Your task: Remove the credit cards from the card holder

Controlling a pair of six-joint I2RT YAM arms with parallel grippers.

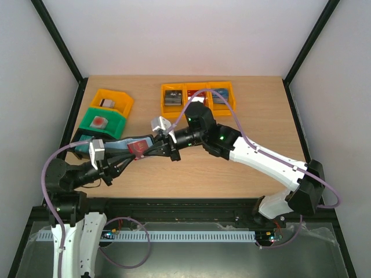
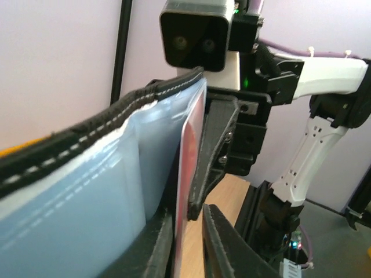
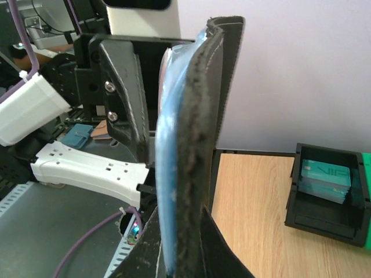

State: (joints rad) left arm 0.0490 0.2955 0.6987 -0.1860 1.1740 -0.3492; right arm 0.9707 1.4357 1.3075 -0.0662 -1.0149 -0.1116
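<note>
— Holder (image 1: 123, 145)?
— Held off the table, just on the near side of the green bin (image 1: 87, 117) — spread open, blue lining up.
— Grippers?
— Left gripper (image 2: 186, 223) is slightly open around the near edge. Right gripper (image 3: 181, 226) is closed on the end farther from the bin — one finger (image 2: 214, 145) pressed on a red card (image 1: 138, 147) against the lining.

Looks down on a wood-grain table (image 1: 232, 185) boxed on three sides by plain white walls (image 1: 185, 35), with black posts (image 1: 58, 40) rising at the corners. Carries a black rail (image 1: 174, 204) along the near edge, grey surface (image 1: 232, 260) below. Soft, even light throughout.
</note>
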